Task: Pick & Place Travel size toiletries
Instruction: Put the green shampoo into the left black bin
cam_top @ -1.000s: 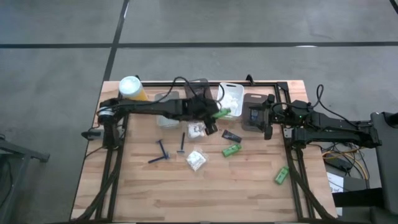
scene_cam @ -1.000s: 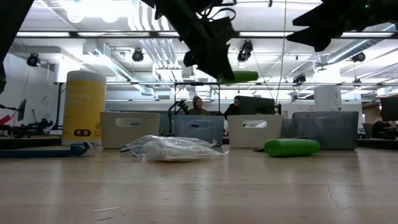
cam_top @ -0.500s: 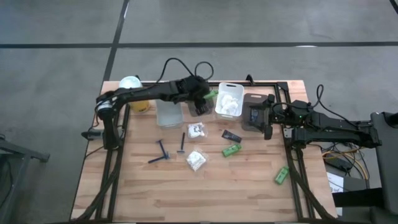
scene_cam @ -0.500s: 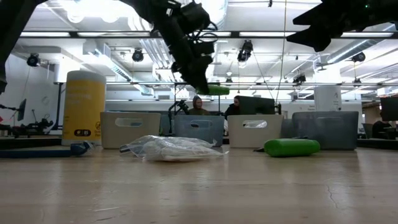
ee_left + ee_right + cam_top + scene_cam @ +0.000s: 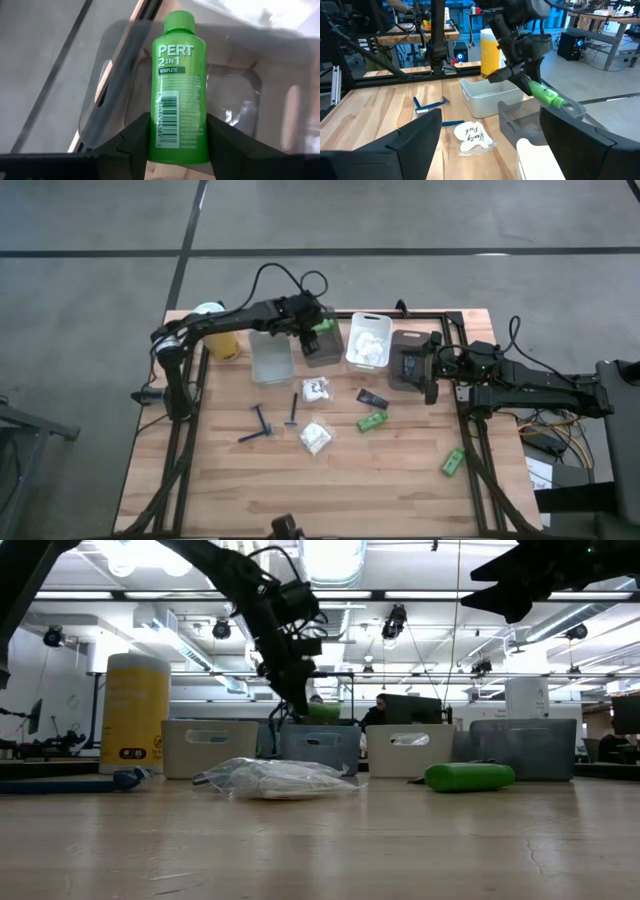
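My left gripper (image 5: 316, 330) is shut on a green bottle (image 5: 178, 75) and holds it above a dark grey bin (image 5: 322, 353) in the row of bins at the far edge. The right wrist view shows the bottle (image 5: 545, 95) slanting down toward that bin (image 5: 520, 125). Lying flat on the table are three blue razors (image 5: 262, 423), two white packets (image 5: 316, 437), a black sachet (image 5: 372, 398) and two green tubes (image 5: 373, 421). My right gripper (image 5: 432, 370) waits open at the right, holding nothing. My left gripper pinches the green bottle between its two fingers at the lower body, near the bottom end (image 5: 177, 145). The fingers (image 5: 135, 137) come slanting down from above and lie along the bottle. The bottle is lifted clear, its cap end (image 5: 179, 22) pointing away and down over the bin.
A clear bin (image 5: 272, 360), a white bin with white packets (image 5: 368, 340) and a grey bin (image 5: 404, 362) flank the dark grey one. A yellow canister with a white lid (image 5: 212, 330) stands at the far left. Bare wood lies along the near edge.
My left gripper has carried the green bottle from over the table's middle toward the far edge and a little left, to above the dark grey bin, sinking slightly. It has stayed shut on the bottle.
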You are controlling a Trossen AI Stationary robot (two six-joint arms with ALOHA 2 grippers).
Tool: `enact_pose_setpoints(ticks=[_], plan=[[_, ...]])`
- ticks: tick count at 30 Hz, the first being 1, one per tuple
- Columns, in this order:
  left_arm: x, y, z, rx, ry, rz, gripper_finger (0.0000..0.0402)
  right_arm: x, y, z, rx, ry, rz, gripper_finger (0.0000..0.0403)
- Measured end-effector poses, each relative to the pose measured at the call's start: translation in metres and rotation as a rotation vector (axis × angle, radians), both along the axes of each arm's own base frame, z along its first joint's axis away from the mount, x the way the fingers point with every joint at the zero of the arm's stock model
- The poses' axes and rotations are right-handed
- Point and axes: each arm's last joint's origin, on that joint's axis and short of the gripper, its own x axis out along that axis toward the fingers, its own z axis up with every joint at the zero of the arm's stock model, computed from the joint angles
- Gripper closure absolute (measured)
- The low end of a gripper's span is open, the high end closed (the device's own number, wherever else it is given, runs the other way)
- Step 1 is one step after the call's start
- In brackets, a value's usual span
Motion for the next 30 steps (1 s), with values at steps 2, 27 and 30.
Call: enact_pose_setpoints(ticks=[2, 27, 30], plan=[[-0.003, 0.003, -0.008, -0.007, -0.006, -0.016, 0.0236, 0.000, 0.000, 0.000, 0.000, 0.000, 0.000, 0.0080], [0.003, 0.017, -0.056, -0.018, 0.018, -0.157, 0.0234, 0.000, 0.000, 0.000, 0.000, 0.000, 0.000, 0.0137], [0.005, 0.018, -0.058, -0.026, 0.028, -0.155, 0.0234, 0.000, 0.000, 0.000, 0.000, 0.001, 0.000, 0.0145]])
